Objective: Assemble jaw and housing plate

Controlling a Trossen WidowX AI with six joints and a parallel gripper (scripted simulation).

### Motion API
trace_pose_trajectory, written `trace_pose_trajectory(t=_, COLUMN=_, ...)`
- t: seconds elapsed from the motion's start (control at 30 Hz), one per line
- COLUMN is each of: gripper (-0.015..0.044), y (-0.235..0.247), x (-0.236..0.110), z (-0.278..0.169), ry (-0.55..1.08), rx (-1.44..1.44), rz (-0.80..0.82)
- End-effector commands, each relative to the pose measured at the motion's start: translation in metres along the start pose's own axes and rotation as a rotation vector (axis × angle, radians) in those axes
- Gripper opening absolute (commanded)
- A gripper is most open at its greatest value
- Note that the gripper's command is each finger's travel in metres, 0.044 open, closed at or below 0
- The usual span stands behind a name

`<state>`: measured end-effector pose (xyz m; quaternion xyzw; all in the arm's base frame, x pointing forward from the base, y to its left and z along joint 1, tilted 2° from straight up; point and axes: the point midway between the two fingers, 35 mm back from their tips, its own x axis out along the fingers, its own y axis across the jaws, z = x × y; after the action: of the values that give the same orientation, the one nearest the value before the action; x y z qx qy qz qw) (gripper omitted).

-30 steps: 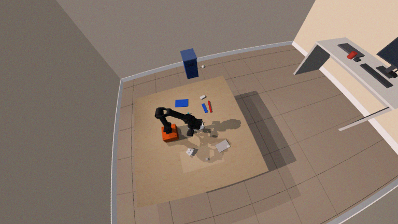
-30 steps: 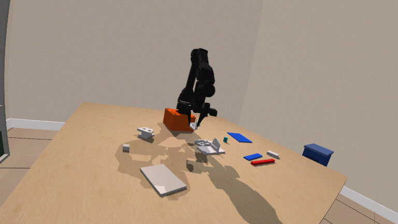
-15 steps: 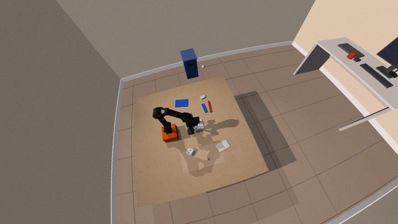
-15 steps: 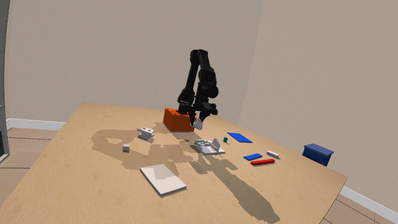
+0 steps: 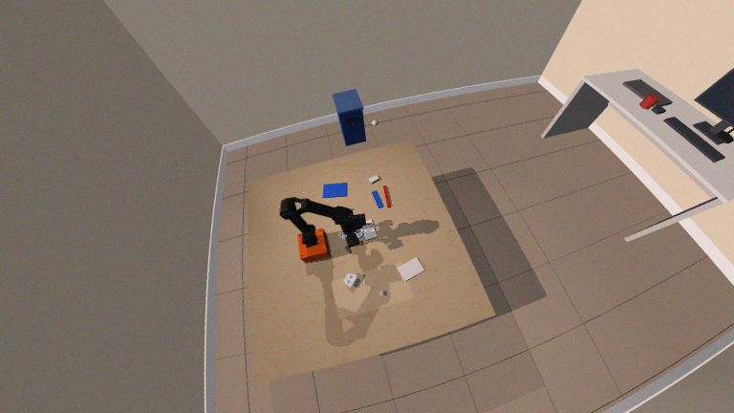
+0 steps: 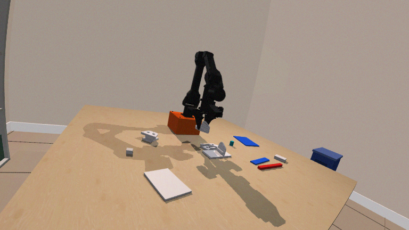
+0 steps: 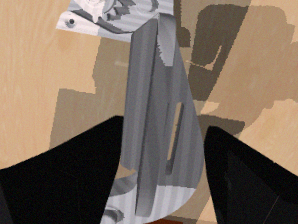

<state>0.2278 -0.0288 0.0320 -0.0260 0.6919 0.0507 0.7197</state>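
Observation:
My gripper (image 5: 355,231) (image 6: 202,125) (image 7: 165,131) is shut on the loose grey jaw (image 6: 204,128) (image 7: 187,150), which hangs tilted above the table, on the robot-base side of the white base (image 5: 370,235) (image 6: 210,154) (image 7: 67,26). The other jaw (image 6: 222,148) stands on that base, its flat face upright. Gear teeth show at the top of the wrist view; the held jaw partly covers the base there, and I cannot make out the free pin. The white housing plate (image 5: 351,279) (image 6: 149,134) with two holes sits apart, on the other side of the arm.
On the table (image 5: 287,318) (image 6: 108,182) lie a white slab (image 5: 411,269) (image 6: 168,183), a small grey block (image 5: 382,293) (image 6: 129,151), a blue sheet (image 5: 334,189) (image 6: 246,140), a blue bar (image 5: 377,199) (image 6: 259,160), a red bar (image 5: 386,196) (image 6: 269,166), a white block (image 5: 374,179) (image 6: 280,158) and a teal piece (image 6: 231,143).

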Motion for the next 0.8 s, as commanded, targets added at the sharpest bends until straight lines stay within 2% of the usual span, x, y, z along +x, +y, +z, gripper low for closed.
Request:
trace_pose_trajectory(t=0.0, gripper=0.0134, y=-0.001, x=0.000, z=0.000, ry=0.000, rx=-0.007, rz=-0.006)
trace_pose_trajectory(t=0.77, gripper=0.0134, y=-0.002, x=-0.001, z=0.011, ry=-0.001, rx=-0.037, rz=-0.006)
